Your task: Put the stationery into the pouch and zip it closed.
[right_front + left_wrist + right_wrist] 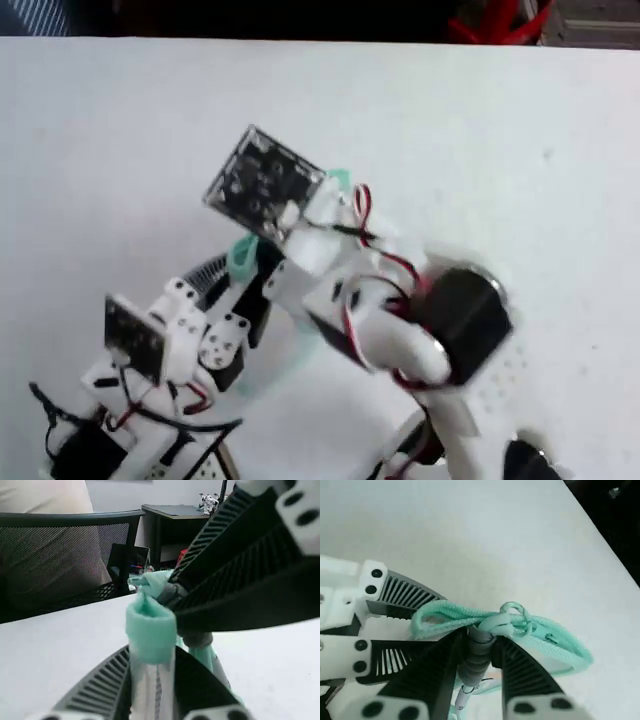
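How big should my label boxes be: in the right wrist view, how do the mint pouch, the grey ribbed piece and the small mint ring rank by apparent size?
1. mint pouch
2. grey ribbed piece, which sits nearer the camera yet looks clearly smaller
3. small mint ring

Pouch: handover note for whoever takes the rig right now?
Left gripper: shut on the end tab of the pouch.
Right gripper: shut on the grey zip pull.
The pouch hangs between the two grippers over the table.
Done: both grasps for zipping are set.
Unclear: whether the stationery is inside, and how far the zip is closed.
Left, probably: check the contents, draw the pull along while the left gripper braces the pouch, then release.
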Robot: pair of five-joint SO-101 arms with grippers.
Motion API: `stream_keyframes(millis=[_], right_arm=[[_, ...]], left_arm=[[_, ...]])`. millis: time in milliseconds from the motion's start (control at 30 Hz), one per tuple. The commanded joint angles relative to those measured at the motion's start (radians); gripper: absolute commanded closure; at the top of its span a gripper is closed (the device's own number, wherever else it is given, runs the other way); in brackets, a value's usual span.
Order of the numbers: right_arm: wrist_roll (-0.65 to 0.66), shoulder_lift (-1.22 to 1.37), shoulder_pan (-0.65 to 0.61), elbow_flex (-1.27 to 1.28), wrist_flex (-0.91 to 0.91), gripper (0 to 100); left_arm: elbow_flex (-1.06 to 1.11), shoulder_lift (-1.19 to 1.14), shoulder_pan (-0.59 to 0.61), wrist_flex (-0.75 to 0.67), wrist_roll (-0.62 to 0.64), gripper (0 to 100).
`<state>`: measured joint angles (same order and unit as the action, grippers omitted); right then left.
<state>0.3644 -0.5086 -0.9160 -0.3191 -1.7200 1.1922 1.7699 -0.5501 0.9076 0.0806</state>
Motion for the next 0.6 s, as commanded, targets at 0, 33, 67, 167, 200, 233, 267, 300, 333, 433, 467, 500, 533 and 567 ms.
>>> stream_keyframes(millis=[0,33,67,167,200,233,267,300,333,433,467,500,533,567], right_arm=[[0.011,-0.087,-0.133,-0.034,-0.004,97.9],[0.011,-0.099,-0.148,-0.034,-0.004,97.9],[0.011,-0.107,-0.16,-0.032,-0.004,97.9],[0.014,-0.09,-0.196,0.023,-0.002,97.9],[0.014,-0.074,-0.209,0.052,-0.002,97.9],[0.031,-0.064,-0.223,0.075,-0.001,97.9],[0.051,-0.056,-0.239,0.086,-0.001,97.9],[0.064,-0.054,-0.254,0.083,-0.002,97.9],[0.072,-0.058,-0.266,0.081,-0.002,97.9],[0.075,-0.081,-0.325,0.08,-0.004,97.9],[0.075,-0.085,-0.349,0.08,-0.004,97.9],[0.075,-0.088,-0.371,0.08,-0.004,97.9],[0.075,-0.091,-0.389,0.08,-0.004,97.9],[0.075,-0.091,-0.401,0.08,-0.005,97.9]], left_arm=[[0.003,-0.008,-0.036,-0.023,-0.012,98],[0.003,-0.008,-0.036,-0.023,-0.012,98],[0.003,-0.008,-0.036,-0.023,-0.012,98],[0.003,-0.01,-0.036,-0.025,-0.012,98],[0.003,-0.01,-0.036,-0.025,-0.012,98],[0.005,-0.015,-0.036,-0.025,-0.012,98],[0.014,-0.015,-0.036,-0.026,-0.012,98],[0.026,-0.01,-0.036,-0.032,-0.012,98],[0.034,-0.01,-0.036,-0.046,-0.012,98],[0.041,-0.015,-0.013,-0.068,-0.014,98],[0.041,-0.015,0.004,-0.072,-0.014,98],[0.041,-0.015,0.018,-0.074,-0.014,98],[0.04,-0.015,0.031,-0.074,-0.014,98],[0.04,-0.015,0.042,-0.074,-0.014,98]])
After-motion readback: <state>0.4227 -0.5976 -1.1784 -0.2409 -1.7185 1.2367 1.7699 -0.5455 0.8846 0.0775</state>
